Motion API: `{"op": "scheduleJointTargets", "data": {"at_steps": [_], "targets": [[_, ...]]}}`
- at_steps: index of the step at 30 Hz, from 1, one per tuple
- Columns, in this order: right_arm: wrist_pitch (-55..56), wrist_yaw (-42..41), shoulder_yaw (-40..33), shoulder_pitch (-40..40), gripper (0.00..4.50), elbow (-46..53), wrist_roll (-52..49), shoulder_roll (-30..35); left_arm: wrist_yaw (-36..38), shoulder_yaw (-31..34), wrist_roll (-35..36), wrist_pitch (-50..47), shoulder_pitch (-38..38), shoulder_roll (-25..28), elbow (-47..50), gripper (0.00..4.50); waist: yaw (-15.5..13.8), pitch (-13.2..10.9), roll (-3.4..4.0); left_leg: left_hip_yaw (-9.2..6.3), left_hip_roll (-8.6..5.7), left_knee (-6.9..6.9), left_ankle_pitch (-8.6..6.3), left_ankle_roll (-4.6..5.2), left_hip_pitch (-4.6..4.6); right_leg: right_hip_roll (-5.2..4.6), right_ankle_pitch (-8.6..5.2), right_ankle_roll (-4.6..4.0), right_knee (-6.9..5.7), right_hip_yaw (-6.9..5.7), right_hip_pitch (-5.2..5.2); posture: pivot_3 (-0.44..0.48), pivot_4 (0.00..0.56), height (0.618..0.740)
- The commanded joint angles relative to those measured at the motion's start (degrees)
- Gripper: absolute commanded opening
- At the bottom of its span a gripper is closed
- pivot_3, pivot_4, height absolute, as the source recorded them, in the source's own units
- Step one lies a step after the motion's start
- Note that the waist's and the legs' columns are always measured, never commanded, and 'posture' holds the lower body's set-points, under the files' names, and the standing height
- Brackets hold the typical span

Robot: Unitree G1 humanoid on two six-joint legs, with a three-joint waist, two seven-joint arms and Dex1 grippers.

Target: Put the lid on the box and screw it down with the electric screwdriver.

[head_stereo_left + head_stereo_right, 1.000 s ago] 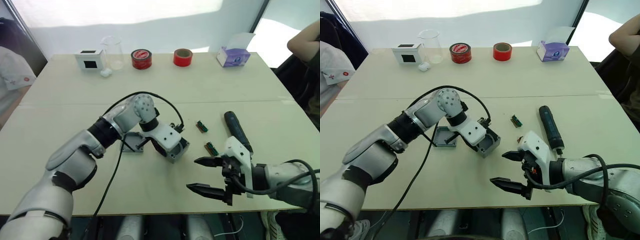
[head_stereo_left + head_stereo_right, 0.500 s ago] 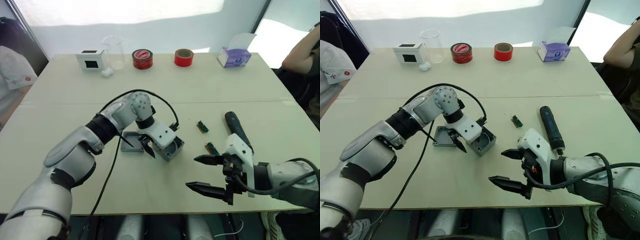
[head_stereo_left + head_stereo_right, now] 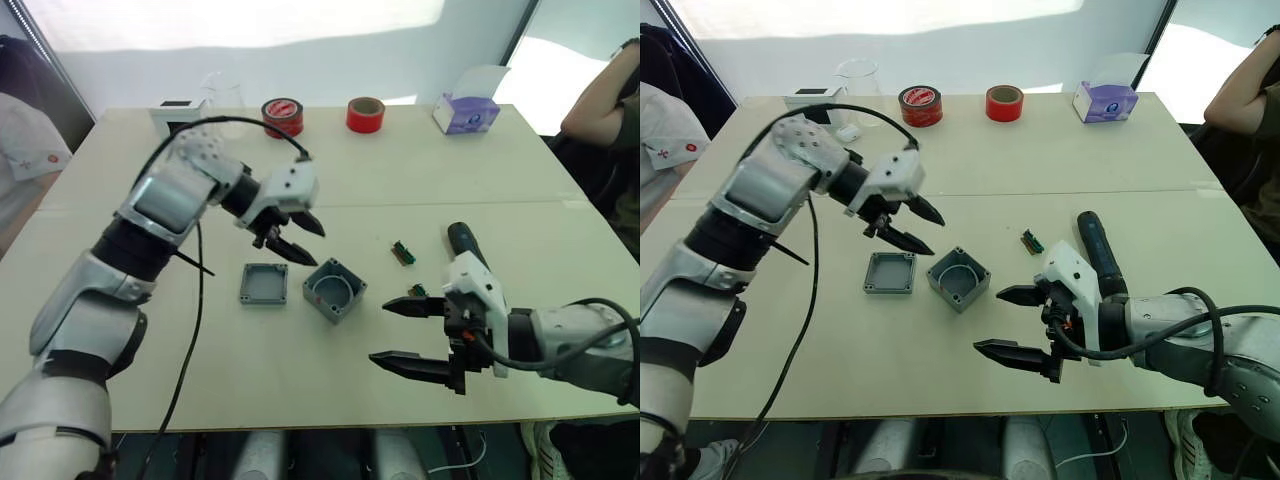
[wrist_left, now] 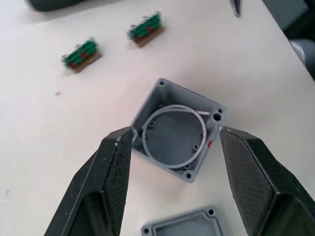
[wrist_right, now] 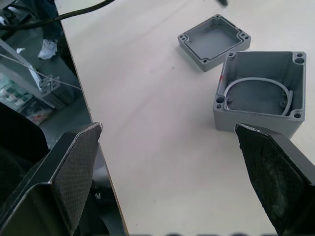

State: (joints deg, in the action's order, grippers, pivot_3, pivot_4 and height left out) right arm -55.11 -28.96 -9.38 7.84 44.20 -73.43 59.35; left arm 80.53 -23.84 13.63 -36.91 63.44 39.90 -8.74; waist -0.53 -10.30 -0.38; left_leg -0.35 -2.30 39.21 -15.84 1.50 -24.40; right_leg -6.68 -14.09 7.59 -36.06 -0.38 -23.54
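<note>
- Pale table [image 3: 420, 170], with tape rolls, a tissue box and a white cube along the far edge – all well clear of your work.
- Your box [image 3: 334, 290] sits open side up near the middle, turned a little askew; the lid [image 3: 263, 284] lies just beside it on your left, rim up, not touching.
- Your screwdriver [image 3: 470, 252] lies on the right, beyond the right gripper, with two small green blocks [image 3: 404, 252] between it and the box.
- Step in hand, as I judge it: grip the open box with your right gripper. Later, come down square over the lid, grip two opposite rims, and flip it before seating – then match its corners to the box's skewed corner holes.
- Your left gripper [image 3: 297, 238] hangs above and behind the lid, fingers partly open, holding nothing and touching nothing.
- Your right gripper [image 3: 402, 333] hovers low near the front edge, right of the box – fingers wide apart, empty.
</note>
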Motion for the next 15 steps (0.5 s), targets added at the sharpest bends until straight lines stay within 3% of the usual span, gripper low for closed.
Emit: {"op": "scheduleJointTargets", "data": {"at_steps": [1, 3, 6, 11, 15], "targets": [[4.35, 2.60, 0.94, 7.94, 4.50, -1.23, 2.99, -4.80, -12.57, 5.76, -1.50, -26.73, 1.51, 2.20, 4.76, 2.82, 0.15, -0.02, -0.04, 0.00, 0.01, 0.00, 0.00, 0.00, 0.01, 0.02, 0.00, 0.00, -0.01, 0.00, 0.00, 0.000, 0.150, 0.740], [3.94, 1.26, 4.92, 13.67, 4.50, -2.18, 6.75, -5.80, -19.32, 8.96, -2.18, -42.22, 0.24, 2.24, 7.57, 2.82, 0.38, -0.02, -0.03, 0.00, -0.01, 0.01, 0.01, -0.01, 0.04, 0.02, -0.02, 0.05, -0.06, 0.02, 0.01, 0.000, 0.150, 0.740], [3.83, -2.46, 10.10, 17.06, 4.50, -1.63, 13.21, -4.69, -26.23, 11.91, -2.06, -53.88, -3.47, 3.78, 12.69, 2.82, 0.40, -0.02, -0.04, -0.05, -0.02, 0.00, 0.00, -0.01, 0.04, 0.03, -0.15, 0.23, -0.14, 0.01, -0.02, 0.000, 0.150, 0.740], [5.65, -7.27, 17.19, 20.19, 4.50, -3.70, 19.90, -7.74, -36.73, 17.52, 6.18, -55.59, -10.31, 6.23, 13.14, 2.82, 0.51, -0.04, -0.07, -0.04, -0.02, -0.05, 0.03, -0.06, -0.01, 0.01, -0.15, 0.22, -0.16, 0.03, -0.09, 0.000, 0.150, 0.740], [9.45, -11.17, 21.25, 18.93, 4.50, -5.33, 27.04, -9.23, -49.19, 21.48, 17.05, -55.59, -15.32, 4.30, 12.55, 2.82, 0.07, -0.03, -0.07, -0.04, -0.05, -0.03, 0.05, -0.11, 0.04, -0.06, -0.15, 0.21, -0.17, 0.06, -0.09, 0.000, 0.150, 0.740]]}}
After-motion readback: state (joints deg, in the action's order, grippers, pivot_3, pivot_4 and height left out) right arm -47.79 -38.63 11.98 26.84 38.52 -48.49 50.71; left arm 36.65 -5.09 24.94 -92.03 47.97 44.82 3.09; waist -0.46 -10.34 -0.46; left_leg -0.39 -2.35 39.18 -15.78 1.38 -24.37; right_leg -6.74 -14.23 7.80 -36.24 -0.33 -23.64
